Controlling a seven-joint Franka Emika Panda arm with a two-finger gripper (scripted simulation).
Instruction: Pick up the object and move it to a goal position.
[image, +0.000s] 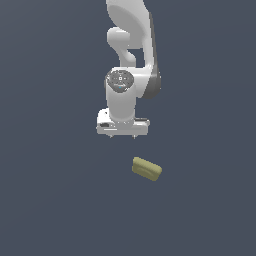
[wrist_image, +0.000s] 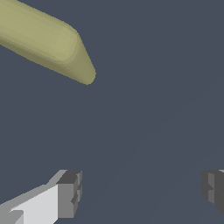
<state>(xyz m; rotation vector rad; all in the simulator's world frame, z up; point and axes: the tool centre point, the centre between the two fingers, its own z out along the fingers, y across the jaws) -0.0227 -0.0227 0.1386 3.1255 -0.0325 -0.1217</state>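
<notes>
The arm (image: 131, 55) holds the gripper (wrist_image: 141, 192) with jaws spread wide and empty. The block (image: 146, 169) lies near it, off the jaw line and skewed, outside both fingertips (wrist_image: 70, 192). Risk: closing or descending from here would miss or clip one end, pushing it aside. No other items or obstructions appear.

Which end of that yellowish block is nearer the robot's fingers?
In the exterior view, the block's upper-left end lies nearer the open fingers; its lower-right end points away.
</notes>
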